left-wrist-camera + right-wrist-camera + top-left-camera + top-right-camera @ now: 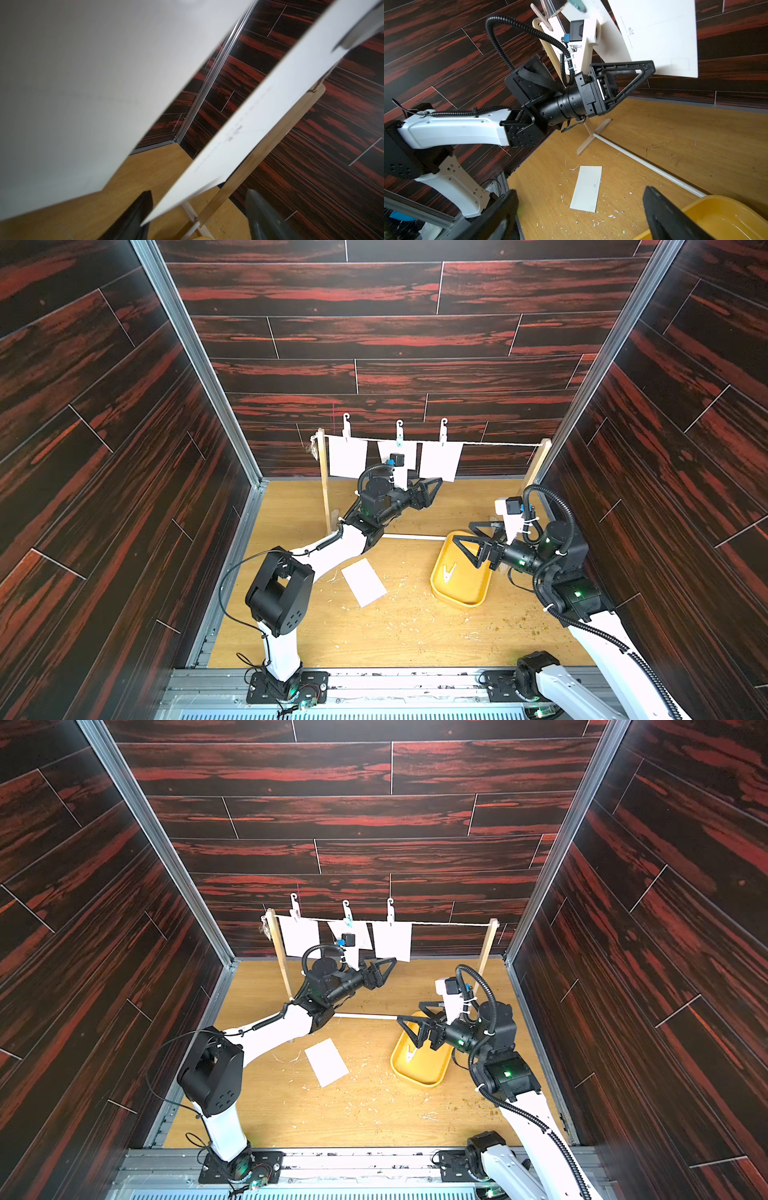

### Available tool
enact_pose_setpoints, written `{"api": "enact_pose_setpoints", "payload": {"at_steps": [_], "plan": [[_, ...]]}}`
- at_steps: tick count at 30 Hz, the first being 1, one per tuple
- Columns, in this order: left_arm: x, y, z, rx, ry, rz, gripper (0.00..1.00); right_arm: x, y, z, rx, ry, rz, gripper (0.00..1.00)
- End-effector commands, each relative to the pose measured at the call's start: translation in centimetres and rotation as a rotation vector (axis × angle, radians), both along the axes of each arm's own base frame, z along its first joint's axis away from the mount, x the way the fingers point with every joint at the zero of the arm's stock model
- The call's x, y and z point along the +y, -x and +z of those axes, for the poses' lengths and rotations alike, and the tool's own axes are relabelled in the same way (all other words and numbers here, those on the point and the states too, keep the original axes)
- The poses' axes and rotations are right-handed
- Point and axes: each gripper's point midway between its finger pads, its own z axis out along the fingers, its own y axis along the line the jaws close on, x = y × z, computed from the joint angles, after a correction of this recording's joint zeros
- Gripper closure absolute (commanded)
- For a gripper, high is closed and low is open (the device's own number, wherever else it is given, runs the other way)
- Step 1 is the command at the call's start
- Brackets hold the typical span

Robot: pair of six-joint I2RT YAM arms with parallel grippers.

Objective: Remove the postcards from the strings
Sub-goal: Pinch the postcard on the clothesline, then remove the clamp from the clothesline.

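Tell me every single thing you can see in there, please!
hanging postcards: three, white, pegged on the string
loose postcard: one, white, flat on the table
clothespins: four, pale, three on the string, one in the tray
string: one, whitish, between two wooden posts
rod: one, white, on the table
tray: one, yellow, on the table
crumbs: many, pale, scattered on the table
left gripper: one, black, jaws open around a hanging postcard's bottom corner
right gripper: one, black, open above the tray

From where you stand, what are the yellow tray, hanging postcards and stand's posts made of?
Yellow tray: likely plastic; smooth, slightly glossy.
Hanging postcards: stiff white paper card; thin, matte, hanging flat.
Stand's posts: apparently bare light wood; pale tan, matte.
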Motion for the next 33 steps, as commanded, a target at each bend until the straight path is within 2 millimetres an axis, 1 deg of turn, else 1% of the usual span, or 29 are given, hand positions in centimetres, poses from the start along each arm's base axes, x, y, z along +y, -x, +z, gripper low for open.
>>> {"api": "enact_pose_setpoints", "payload": {"at_steps": [1, 5, 7, 10, 11, 12, 13, 14, 18, 21, 25, 28, 31, 33], "plan": [[0.4, 2.1, 4.4, -0.096, 0.075, -0.062, 0.43, 0.1, 0.2, 0.4, -0.019, 0.002, 0.008, 0.03], [0.4, 3.0, 4.9, -0.093, 0.096, -0.086, 0.55, 0.1, 0.1, 0.2, -0.017, 0.001, 0.004, 0.03], [0.4, 3.5, 5.2, -0.095, 0.103, -0.096, 0.57, 0.1, -0.1, 0.1, -0.013, 0.003, 0.000, 0.03], [0.4, 3.8, 4.7, -0.074, 0.104, -0.107, 0.69, 0.1, 0.0, 0.2, -0.016, 0.001, -0.002, 0.04], [0.2, 3.9, 4.4, -0.066, 0.103, -0.116, 0.72, 0.0, 0.0, 0.4, -0.020, 0.000, -0.004, 0.04], [0.7, 4.7, 5.7, -0.085, 0.118, -0.122, 0.73, 0.0, 0.0, 0.5, -0.024, 0.000, -0.005, 0.04], [0.7, 4.9, 5.6, -0.082, 0.118, -0.127, 0.75, 0.0, 0.0, 0.7, -0.030, -0.001, -0.005, 0.04], [0.7, 5.1, 5.6, -0.079, 0.121, -0.137, 0.82, 0.0, 0.0, 0.8, -0.033, 0.001, -0.007, 0.04], [0.4, 5.6, 5.7, -0.057, 0.134, -0.165, 0.89, 0.1, -0.1, 1.9, -0.054, -0.002, 0.000, 0.04], [0.4, 5.7, 5.8, -0.048, 0.130, -0.167, 1.00, 0.2, -0.4, 3.0, -0.076, -0.002, -0.005, 0.04], [0.4, 5.5, 5.7, -0.020, 0.085, -0.159, 1.00, 0.4, -1.4, 5.4, -0.112, 0.006, -0.009, 0.04], [0.3, 5.4, 5.6, 0.006, 0.051, -0.180, 1.00, 0.9, -2.1, 7.3, -0.131, 0.020, 0.015, 0.06], [0.6, 4.7, 5.3, 0.054, 0.040, -0.191, 1.00, 1.3, -3.4, 9.1, -0.133, 0.039, 0.017, 0.08], [0.7, 4.5, 5.3, 0.074, 0.040, -0.207, 1.00, 1.5, -4.6, 9.9, -0.126, 0.059, 0.020, 0.08]]}}
